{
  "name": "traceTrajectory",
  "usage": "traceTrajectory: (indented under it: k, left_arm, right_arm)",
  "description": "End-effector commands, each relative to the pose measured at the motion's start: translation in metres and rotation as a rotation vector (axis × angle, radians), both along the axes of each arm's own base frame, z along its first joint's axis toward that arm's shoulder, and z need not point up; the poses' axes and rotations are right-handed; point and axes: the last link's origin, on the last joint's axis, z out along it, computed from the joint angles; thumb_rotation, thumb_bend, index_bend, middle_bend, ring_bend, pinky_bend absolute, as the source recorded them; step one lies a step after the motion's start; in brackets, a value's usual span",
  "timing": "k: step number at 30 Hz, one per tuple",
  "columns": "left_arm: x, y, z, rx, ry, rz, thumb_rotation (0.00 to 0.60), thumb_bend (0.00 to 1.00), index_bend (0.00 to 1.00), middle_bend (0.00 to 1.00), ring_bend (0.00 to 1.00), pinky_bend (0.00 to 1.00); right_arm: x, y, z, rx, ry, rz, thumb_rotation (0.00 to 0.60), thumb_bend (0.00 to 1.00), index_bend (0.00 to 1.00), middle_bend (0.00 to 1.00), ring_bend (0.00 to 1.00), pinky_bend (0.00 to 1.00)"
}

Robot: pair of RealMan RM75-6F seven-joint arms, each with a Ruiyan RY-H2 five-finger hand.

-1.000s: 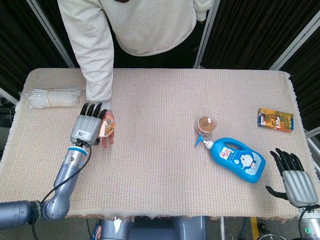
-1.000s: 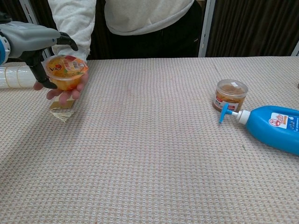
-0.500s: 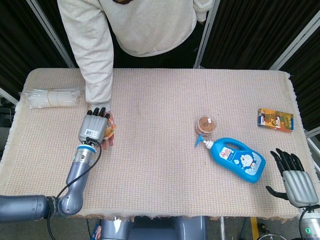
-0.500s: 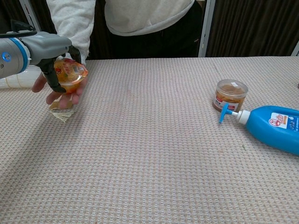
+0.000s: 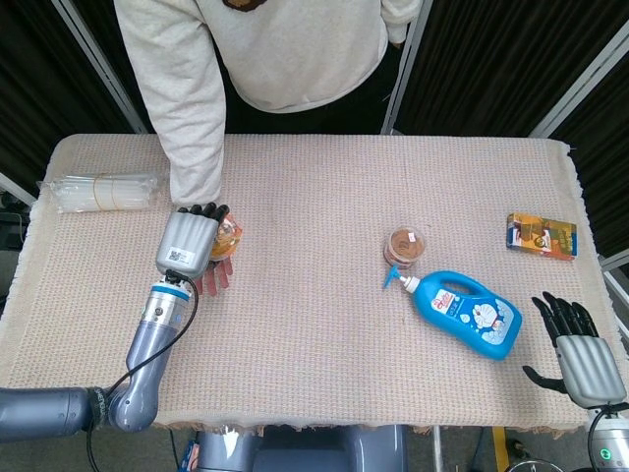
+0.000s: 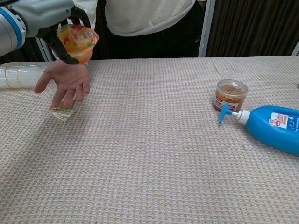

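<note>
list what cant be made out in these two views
- Jelly cup: head view hides most of it under the left hand.
- Right hand: cut by the head view's bottom right corner, absent from the chest view.
- Blue pump bottle: chest view's right edge cuts its base.
- Small packet under the person's hand: contents unreadable.

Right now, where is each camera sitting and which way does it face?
Head view: high above the table, looking straight down; shows the left hand holding the jelly cup and the right hand at the near right edge.
Chest view: low at the table's near edge, looking across at the person; only the left hand shows.
Both share the jelly cup, blue bottle and jar.
</note>
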Motion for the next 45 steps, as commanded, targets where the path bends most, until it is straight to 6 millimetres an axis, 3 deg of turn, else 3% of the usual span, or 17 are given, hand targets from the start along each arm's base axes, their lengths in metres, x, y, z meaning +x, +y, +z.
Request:
traceTrajectory:
  k: [1,3,8,13,19,24,26,30,31,36,45]
  left_arm:
    - [-0.001,-0.017,0.015,-0.005,-0.056,-0.039,0.600,0.54,0.80,0.55,0.51,0.52]
    - [-0.006,-0.029,0.021,-0.017,-0.062,-0.056,0.600,0.54,0.80,0.55,0.51,0.52]
    - [-0.042,-0.069,0.029,-0.069,-0.041,-0.065,0.600,0.54,0.81,0.55,0.51,0.52]
    - [-0.087,-0.096,0.018,-0.155,-0.037,0.034,0.600,0.54,0.81,0.55,0.51,0.52]
    - [-0.121,-0.104,-0.003,-0.220,0.014,0.076,0.600,0.54,0.80,0.55,0.51,0.51]
    - [-0.136,-0.102,-0.019,-0.248,0.058,0.092,0.600,0.53,0.78,0.49,0.47,0.49]
    - [-0.140,-0.100,-0.024,-0.252,0.070,0.101,0.600,0.51,0.71,0.41,0.41,0.45]
    - [-0.152,-0.098,-0.034,-0.277,0.119,0.135,0.600,0.34,0.36,0.04,0.06,0.14]
    - [-0.154,-0.097,-0.036,-0.285,0.128,0.147,0.600,0.30,0.29,0.00,0.01,0.08]
    - [-0.153,-0.093,-0.035,-0.272,0.091,0.163,0.600,0.21,0.09,0.00,0.00,0.00]
    - [-0.147,-0.104,-0.012,-0.223,0.023,0.125,0.600,0.19,0.06,0.00,0.00,0.00]
  right_arm:
    - [0.000,0.000,0.000,0.000,0.001,0.000,0.600,0.10,0.05,0.00,0.00,0.00]
    - [0.000,0.000,0.000,0.000,0.001,0.000,0.600,0.10,0.05,0.00,0.00,0.00]
    - [0.000,0.000,0.000,0.000,0.004,0.000,0.600,0.10,0.05,0.00,0.00,0.00]
    - [0.001,0.000,-0.002,0.001,0.005,0.000,0.600,0.10,0.05,0.00,0.00,0.00]
    - [0.001,0.000,-0.002,-0.003,0.008,-0.001,0.600,0.10,0.05,0.00,0.00,0.00]
    - [0.001,0.000,-0.001,-0.004,0.006,-0.004,0.600,0.10,0.05,0.00,0.00,0.00]
    - [0.001,0.000,-0.001,-0.003,0.005,-0.004,0.600,0.10,0.05,0.00,0.00,0.00]
    - [0.001,0.000,-0.001,-0.003,0.005,-0.003,0.600,0.10,0.05,0.00,0.00,0.00]
    - [0.001,0.000,-0.001,-0.003,0.005,-0.003,0.600,0.10,0.05,0.00,0.00,0.00]
    - [0.001,0.000,-0.001,-0.003,0.005,-0.004,0.600,0.10,0.05,0.00,0.00,0.00]
    - [0.001,0.000,-0.001,-0.004,0.005,-0.005,0.600,0.10,0.05,0.00,0.00,0.00]
